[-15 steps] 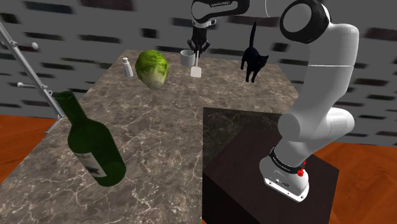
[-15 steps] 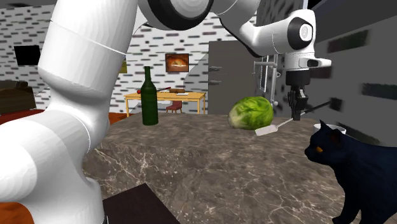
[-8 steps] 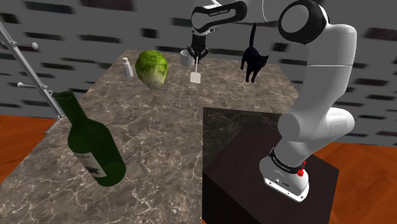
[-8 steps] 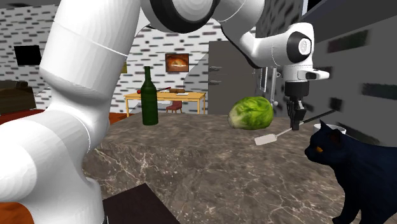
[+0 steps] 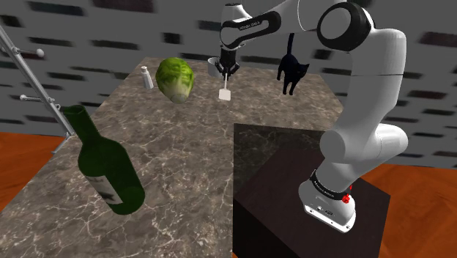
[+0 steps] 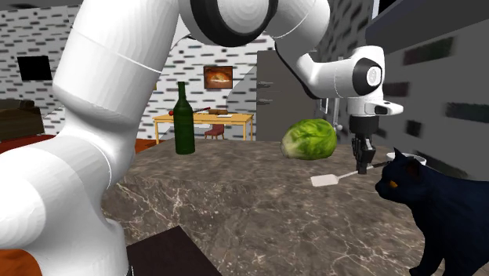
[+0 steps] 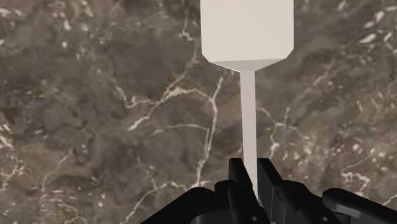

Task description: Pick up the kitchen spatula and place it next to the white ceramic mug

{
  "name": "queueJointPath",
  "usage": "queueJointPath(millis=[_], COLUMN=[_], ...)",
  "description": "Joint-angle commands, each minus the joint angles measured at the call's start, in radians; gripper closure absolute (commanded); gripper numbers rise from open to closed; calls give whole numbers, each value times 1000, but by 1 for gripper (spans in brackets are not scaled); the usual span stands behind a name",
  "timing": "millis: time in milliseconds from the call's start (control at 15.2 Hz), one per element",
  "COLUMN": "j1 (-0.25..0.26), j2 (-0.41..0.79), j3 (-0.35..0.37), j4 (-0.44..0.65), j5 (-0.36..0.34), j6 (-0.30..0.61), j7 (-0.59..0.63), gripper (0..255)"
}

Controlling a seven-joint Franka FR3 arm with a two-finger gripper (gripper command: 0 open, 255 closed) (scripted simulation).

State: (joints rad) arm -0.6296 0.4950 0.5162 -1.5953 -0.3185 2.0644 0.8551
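Spatula [image 5: 224, 94] seemingly on counter [image 5: 183, 146], mug [image 5: 212, 67] just behind it, lettuce [image 5: 175, 79] at shoulder view's left, cat [image 5: 292, 72] right.

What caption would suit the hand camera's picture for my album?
Black pincer clasping the thin handle of a pale spatula, its blade out over a brown veined countertop.

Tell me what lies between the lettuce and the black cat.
In the shoulder view, the gripper, shut on the spatula, hangs between lettuce and cat, with the mug beside it.
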Motion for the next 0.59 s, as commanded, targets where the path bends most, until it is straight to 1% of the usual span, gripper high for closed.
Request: queueJointPath(millis=[0, 264, 528], j1=[1, 4, 4], j2=[8, 27, 27], j3=[-3, -11, -11], j4=[-15, -34, -34], j5=[-6, -19, -19], j6=[22, 58, 58], j7=[5, 14, 14], gripper=[255, 255, 255])
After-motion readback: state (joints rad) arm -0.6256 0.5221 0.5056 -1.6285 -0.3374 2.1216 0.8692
